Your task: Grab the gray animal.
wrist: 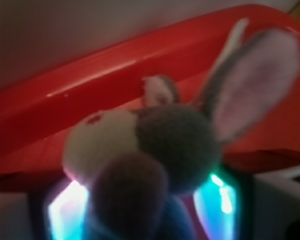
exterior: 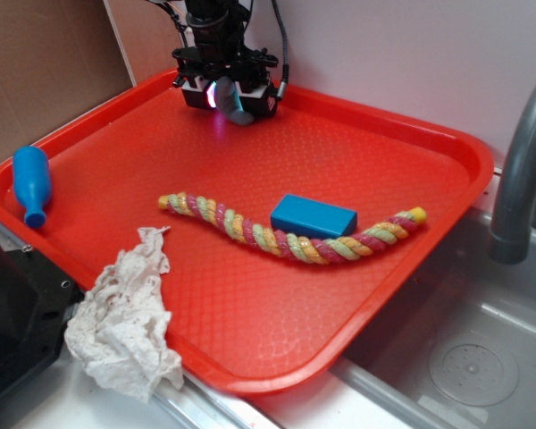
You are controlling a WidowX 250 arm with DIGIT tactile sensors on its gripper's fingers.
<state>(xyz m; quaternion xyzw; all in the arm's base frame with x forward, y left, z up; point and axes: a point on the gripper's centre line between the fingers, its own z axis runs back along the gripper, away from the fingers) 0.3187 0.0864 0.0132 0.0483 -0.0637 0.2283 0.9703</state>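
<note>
The gray animal [wrist: 165,145] is a small plush with a dark gray body, a lighter head and long ears. It fills the wrist view, between the two glowing finger pads [wrist: 67,210]. In the exterior view it [exterior: 242,113] sticks out below my gripper [exterior: 235,100] at the back of the red tray [exterior: 250,304]. My gripper [wrist: 145,200] is open around the gray animal, close to the tray's far rim [wrist: 90,85].
A blue block [exterior: 313,216] lies mid-tray against a multicoloured rope [exterior: 286,237]. A blue bottle-shaped toy [exterior: 31,183] lies at the tray's left edge. A white lacy cloth [exterior: 125,317] hangs over the front-left rim. A sink and gray faucet [exterior: 518,170] are to the right.
</note>
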